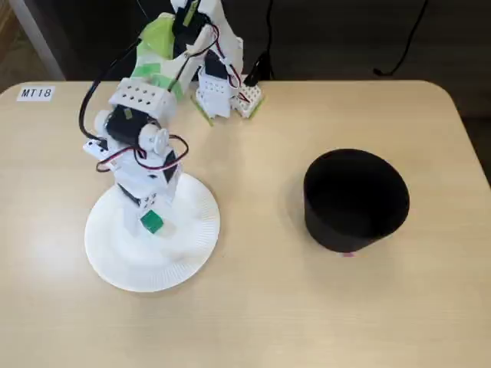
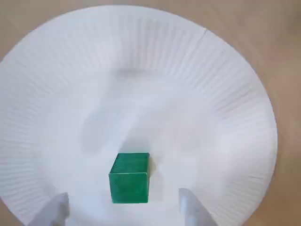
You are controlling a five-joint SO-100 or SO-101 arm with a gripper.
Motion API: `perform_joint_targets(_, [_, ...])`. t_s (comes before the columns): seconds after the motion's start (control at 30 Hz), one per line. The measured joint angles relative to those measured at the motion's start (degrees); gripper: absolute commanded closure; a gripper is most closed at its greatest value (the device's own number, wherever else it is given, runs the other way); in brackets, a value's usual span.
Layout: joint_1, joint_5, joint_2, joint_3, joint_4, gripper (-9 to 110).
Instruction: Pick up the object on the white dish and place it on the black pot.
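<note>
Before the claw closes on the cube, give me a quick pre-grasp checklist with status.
1. Green cube sits on the white plate: ok.
2. Claw open, one fingertip visible on each side of the cube in the wrist view: ok.
3. Cube centred between the fingertips: ok, it sits roughly midway in the wrist view.
4. Claw low enough to grip the cube's sides: cannot tell, only the fingertips show.
5. Black pot upright on the table, to the right of the plate in the fixed view: ok.
6. Table between plate and pot free of obstacles: ok.
</note>
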Motion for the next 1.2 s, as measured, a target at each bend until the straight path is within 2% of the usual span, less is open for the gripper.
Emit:
perform_joint_targets(0.97, [1.32,-2.37,-5.45,0.0,-4.83,77])
perform_joint_targets(1.2, [1.05,-2.64,-5.54,0.0,-6.59,86])
